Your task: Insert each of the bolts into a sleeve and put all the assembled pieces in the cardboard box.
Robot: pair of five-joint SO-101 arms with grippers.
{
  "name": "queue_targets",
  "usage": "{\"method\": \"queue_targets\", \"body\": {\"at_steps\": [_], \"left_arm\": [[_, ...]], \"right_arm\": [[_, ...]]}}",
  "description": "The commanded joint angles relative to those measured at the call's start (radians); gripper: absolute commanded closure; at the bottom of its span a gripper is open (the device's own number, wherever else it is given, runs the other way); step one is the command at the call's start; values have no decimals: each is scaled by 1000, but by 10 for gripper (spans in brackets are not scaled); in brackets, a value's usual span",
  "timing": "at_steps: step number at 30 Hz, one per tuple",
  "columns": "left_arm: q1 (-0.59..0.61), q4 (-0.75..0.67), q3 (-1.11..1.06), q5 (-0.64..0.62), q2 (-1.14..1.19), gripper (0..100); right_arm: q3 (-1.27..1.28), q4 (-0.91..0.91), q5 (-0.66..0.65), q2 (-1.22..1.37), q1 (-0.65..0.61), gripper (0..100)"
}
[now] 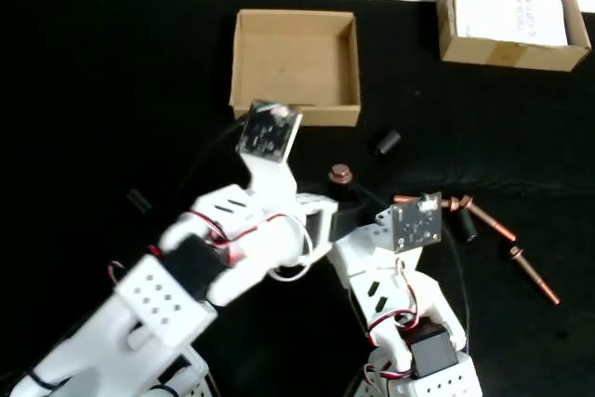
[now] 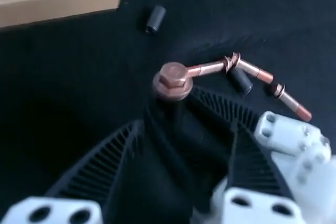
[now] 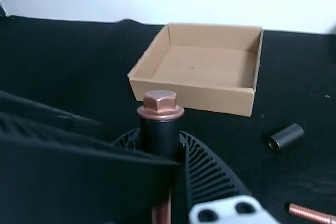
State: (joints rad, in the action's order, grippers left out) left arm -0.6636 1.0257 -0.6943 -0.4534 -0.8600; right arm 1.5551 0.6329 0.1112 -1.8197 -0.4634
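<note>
Two arms reach inward in the high view and meet at one upright bolt (image 1: pixel 340 174), just in front of the cardboard box (image 1: pixel 296 115). Left wrist view: left gripper (image 2: pixel 169 107) close against the bolt's head; jaw state cannot be told. Right wrist view: right gripper (image 3: pixel 160 148) clenched around the black sleeve (image 3: pixel 159 132) carrying that bolt.

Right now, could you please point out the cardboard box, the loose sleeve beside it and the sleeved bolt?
cardboard box (image 1: pixel 307 115), high view, near wall.
loose sleeve (image 1: pixel 388 142), high view, its side.
sleeved bolt (image 3: pixel 160 103), right wrist view, hex head.
</note>
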Motion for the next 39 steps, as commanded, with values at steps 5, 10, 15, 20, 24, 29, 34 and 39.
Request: {"method": "queue_targets", "body": {"at_steps": [5, 10, 15, 20, 24, 29, 34, 39], "left_arm": [[-12, 304, 295, 25, -85, 998], [74, 301, 283, 100, -225, 990], [329, 259, 180, 100, -352, 991], [513, 141, -2, 101, -512, 991], [607, 21, -208, 101, -670, 991], [754, -106, -504, 101, -901, 991], [969, -187, -688, 94, -957, 990], [1069, -199, -814, 91, -958, 990]], "right_arm": [[53, -53, 78, 1, 156, 991], [-90, -56, 81, 24, 217, 992], [-352, -53, 86, 305, 283, 992], [-691, -53, 83, 667, 286, 992], [-912, -50, 49, 958, 274, 992], [-1130, -51, -176, 1313, 237, 992], [-1377, -56, -425, 1616, 168, 992], [-1609, -56, -663, 1891, 119, 992]]}}
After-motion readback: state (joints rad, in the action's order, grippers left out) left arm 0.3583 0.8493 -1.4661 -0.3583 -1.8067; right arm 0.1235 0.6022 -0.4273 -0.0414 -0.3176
